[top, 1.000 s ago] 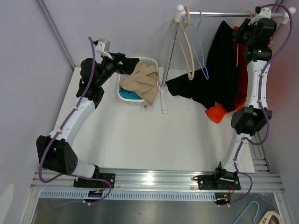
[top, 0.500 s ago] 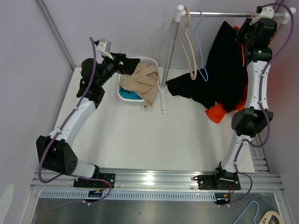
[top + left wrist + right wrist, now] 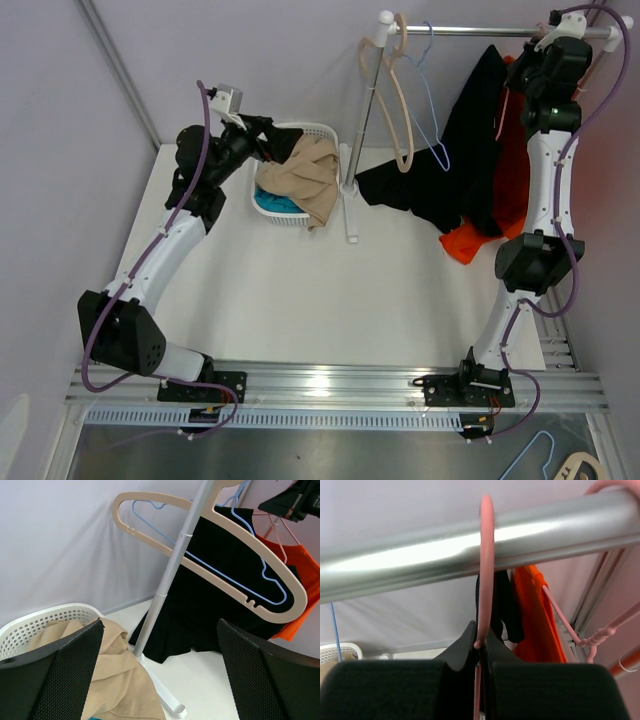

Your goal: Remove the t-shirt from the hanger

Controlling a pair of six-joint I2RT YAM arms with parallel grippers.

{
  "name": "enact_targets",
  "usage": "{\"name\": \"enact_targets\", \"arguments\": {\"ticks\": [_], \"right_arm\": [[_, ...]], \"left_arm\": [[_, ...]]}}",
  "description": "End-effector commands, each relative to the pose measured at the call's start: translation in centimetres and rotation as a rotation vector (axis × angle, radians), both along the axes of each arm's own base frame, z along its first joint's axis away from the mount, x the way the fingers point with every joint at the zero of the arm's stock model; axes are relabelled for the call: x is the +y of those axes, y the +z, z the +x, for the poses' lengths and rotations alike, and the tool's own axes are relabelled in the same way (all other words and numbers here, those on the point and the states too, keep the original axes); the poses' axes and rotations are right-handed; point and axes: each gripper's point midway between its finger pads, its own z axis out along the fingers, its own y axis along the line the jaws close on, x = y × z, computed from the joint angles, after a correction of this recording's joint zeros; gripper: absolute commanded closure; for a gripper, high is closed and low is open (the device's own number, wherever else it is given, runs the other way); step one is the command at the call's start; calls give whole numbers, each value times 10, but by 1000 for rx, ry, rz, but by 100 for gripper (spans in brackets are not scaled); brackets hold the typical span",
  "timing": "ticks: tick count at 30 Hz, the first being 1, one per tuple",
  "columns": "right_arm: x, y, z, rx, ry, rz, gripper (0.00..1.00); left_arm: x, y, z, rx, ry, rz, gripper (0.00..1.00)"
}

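Clamped on hook of pink hanger [image 3: 486, 540] with right jaws, two o'clock; spread wide, empty, with left jaws, eleven o'clock.

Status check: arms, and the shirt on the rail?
Left gripper open, by the basket. Right gripper shut on pink hanger hook at the rail. Black t-shirt on hanger, not yet off. Orange garment crowding alongside.

Right end effector [image 3: 481, 649] has closed on the pink hanger [image 3: 486, 565], black t-shirt [image 3: 468, 150] shifted slightly
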Motion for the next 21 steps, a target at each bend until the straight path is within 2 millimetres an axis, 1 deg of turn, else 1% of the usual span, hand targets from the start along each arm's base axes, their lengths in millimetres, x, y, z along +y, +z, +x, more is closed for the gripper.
{"name": "enact_targets", "arguments": {"ticks": [1, 3, 4, 5, 6, 7, 8, 9, 10, 11, 12, 13, 14, 15, 16, 17, 19, 20, 21], "right_arm": [[12, 76, -15, -191, 39, -2, 100], [17, 94, -23, -229, 51, 2, 100], [22, 111, -33, -263, 69, -1, 100], [24, 119, -40, -281, 82, -1, 100], [28, 126, -46, -294, 99, -2, 100], [34, 123, -49, -282, 135, 8, 100], [39, 140, -67, -309, 148, 2, 100], [42, 142, -74, -312, 157, -2, 100], [47, 146, -87, -313, 168, -7, 100], [48, 145, -94, -308, 169, -7, 100], [51, 147, -101, -309, 172, -6, 100], [53, 145, -108, -302, 182, -1, 100], [57, 142, -119, -286, 191, 4, 100], [60, 140, -124, -276, 195, 10, 100], [61, 139, -129, -270, 197, 13, 100], [63, 138, -134, -263, 200, 20, 100], [64, 133, -147, -238, 189, 35, 100], [65, 125, -151, -202, 181, 57, 100], [62, 122, -158, -184, 159, 70, 100]], "left_arm": [[-9, 34, -16, -128, -55, 17, 0], [-9, 41, -23, -163, -72, 13, 1], [-9, 42, -25, -170, -75, 5, 0], [-9, 48, -27, -176, -74, -14, 1], [-13, 52, -32, -186, -111, -20, 0], [-17, 59, -39, -209, -146, -32, 1], [-20, 76, -50, -271, -187, -79, 1], [-25, 78, -65, -299, -253, -94, 1], [-27, 89, -84, -361, -319, -143, 1], [-31, 82, -90, -334, -361, -143, 0], [-32, 87, -104, -392, -405, -149, 0], [-38, 79, -118, -402, -490, -129, 1], [-41, 81, -131, -373, -564, -169, 0], [-42, 90, -146, -436, -628, -180, 0], [-51, 75, -148, -411, -731, -143, 1], [-54, 83, -163, -376, -826, -189, 0], [-57, 80, -180, -425, -932, -225, 1], [-62, 81, -180, -394, -966, -229, 0], [-65, 78, -184, -409, -973, -216, 1]]}}
